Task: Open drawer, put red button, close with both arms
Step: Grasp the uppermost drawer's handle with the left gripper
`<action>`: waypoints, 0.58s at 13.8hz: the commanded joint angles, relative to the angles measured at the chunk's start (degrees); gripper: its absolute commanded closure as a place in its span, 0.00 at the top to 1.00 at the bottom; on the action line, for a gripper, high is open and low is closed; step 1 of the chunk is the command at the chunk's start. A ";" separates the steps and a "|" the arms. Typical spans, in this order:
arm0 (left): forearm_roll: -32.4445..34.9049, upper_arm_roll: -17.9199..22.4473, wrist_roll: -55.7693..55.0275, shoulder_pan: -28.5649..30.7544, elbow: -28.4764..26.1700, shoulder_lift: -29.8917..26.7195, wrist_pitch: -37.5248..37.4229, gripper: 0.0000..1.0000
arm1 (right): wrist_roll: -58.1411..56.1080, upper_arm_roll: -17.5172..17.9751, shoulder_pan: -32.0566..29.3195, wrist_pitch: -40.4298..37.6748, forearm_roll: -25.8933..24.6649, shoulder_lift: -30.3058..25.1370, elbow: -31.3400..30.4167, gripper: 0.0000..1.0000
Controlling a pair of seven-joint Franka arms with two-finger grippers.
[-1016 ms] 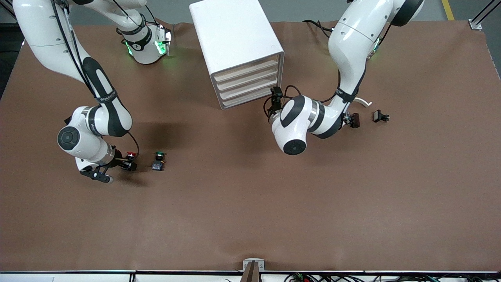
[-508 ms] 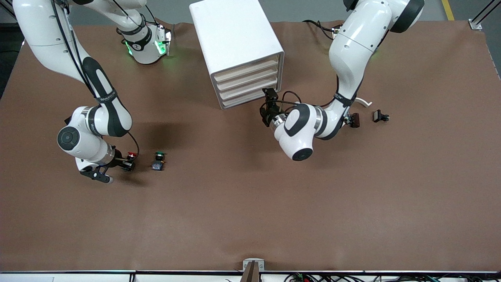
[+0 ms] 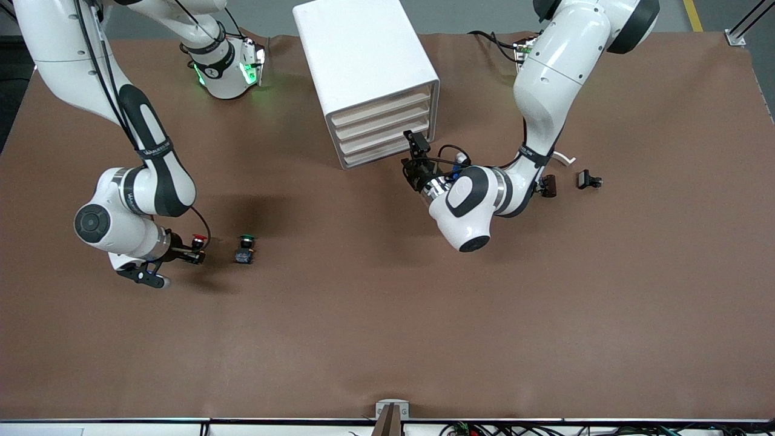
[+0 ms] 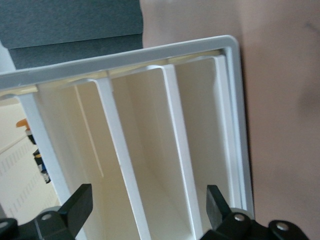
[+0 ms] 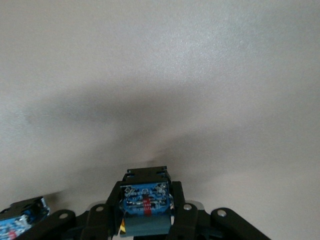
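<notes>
The red button (image 3: 197, 241) shows its red cap between the jaws of my right gripper (image 3: 192, 254), which is shut on it low over the table. In the right wrist view its blue body (image 5: 144, 200) is clamped in the right gripper (image 5: 145, 214). The white cabinet (image 3: 363, 60) holds four alike drawers (image 3: 380, 128), all pushed in. My left gripper (image 3: 415, 144) hangs open in front of the lower drawers, at their end toward the left arm. In the left wrist view the drawer fronts (image 4: 145, 150) fill the space ahead of the open left gripper (image 4: 147, 207).
A green-capped button (image 3: 245, 248) stands on the table beside the red one, toward the cabinet's side. Two small dark parts (image 3: 548, 184) (image 3: 587, 180) and a white curved piece (image 3: 566, 158) lie toward the left arm's end of the table.
My right gripper has shut on the red button and drawn it slightly away from the green one. The left gripper has swung closer to the drawer fronts.
</notes>
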 commanded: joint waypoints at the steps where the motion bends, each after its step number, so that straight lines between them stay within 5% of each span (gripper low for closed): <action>1: -1.90 -0.26 -1.55 -0.30 1.06 1.13 -2.65 1.00 | 0.66 0.09 -0.30 -1.84 0.16 -1.65 0.17 0.00; 3: -3.39 -0.35 -1.64 -0.65 1.06 1.92 -2.65 0.91 | 0.66 0.09 -0.30 -3.23 0.16 -2.79 0.44 0.00; 8: -4.36 -0.35 -1.29 -3.29 1.15 4.39 -2.65 0.90 | 0.75 0.01 -0.39 -7.64 0.24 -3.68 2.37 0.00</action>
